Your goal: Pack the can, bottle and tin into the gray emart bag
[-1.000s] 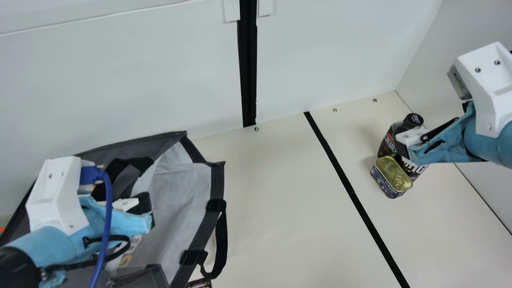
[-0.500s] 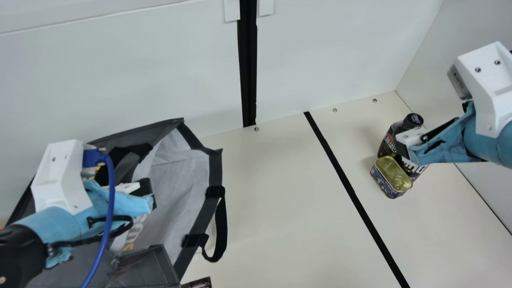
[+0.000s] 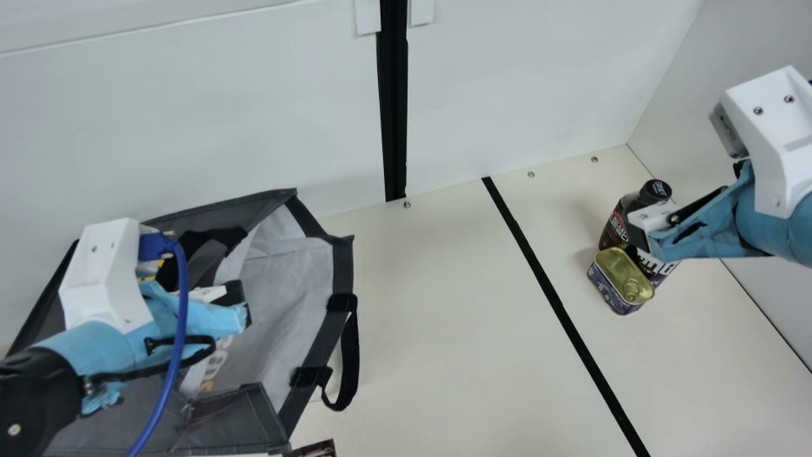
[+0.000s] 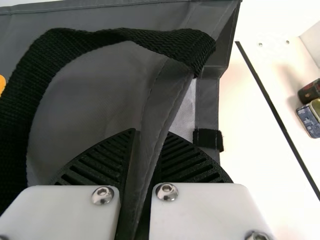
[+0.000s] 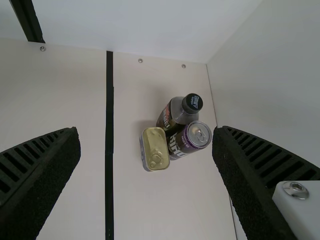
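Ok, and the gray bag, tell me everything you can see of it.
The bag looks like soft dark gray cloth with a paler lining and darker edging. One black handle hangs outside its right edge; another black strap loops across the opposite side. It sits on the left part of the table, mouth open, sides creased. The left claw pinches a fold of the cloth.

Bag point(image 3: 288, 273) left, tin point(image 5: 155, 147) right, apparently against can point(image 5: 192, 139) and bottle point(image 5: 179, 111)
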Controlling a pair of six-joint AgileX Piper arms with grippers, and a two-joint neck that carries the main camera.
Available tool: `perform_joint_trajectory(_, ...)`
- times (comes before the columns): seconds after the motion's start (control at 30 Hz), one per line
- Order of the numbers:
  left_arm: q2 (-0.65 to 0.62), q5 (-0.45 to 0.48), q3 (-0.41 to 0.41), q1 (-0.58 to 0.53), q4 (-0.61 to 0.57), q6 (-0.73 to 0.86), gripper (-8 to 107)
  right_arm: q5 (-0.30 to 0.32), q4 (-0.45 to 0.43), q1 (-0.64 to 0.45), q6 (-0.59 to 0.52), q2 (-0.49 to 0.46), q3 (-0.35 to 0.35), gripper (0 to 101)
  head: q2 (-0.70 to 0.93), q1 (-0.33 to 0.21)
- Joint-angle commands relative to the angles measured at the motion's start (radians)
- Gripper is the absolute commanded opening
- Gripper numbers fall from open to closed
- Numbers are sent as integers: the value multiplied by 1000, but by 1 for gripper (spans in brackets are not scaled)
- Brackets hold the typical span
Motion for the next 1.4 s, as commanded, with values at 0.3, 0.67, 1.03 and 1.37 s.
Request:
perform_joint_trajectory(0.3, 0, 0, 0, 0, 0, 0, 10, 0, 0, 0, 0, 0, 0, 91, -1, -23)
perform_joint_trajectory(0.67, 0, 0, 0, 0, 0, 0, 10, 0, 0, 0, 0, 0, 0, 91, -1, -23)
perform_joint_trajectory(1.03, 0, 0, 0, 0, 0, 0, 10, 0, 0, 0, 0, 0, 0, 91, -1, -23)
perform_joint_trajectory(1.37, 0, 0, 0, 0, 0, 0, 10, 0, 0, 0, 0, 0, 0, 91, -1, -23)
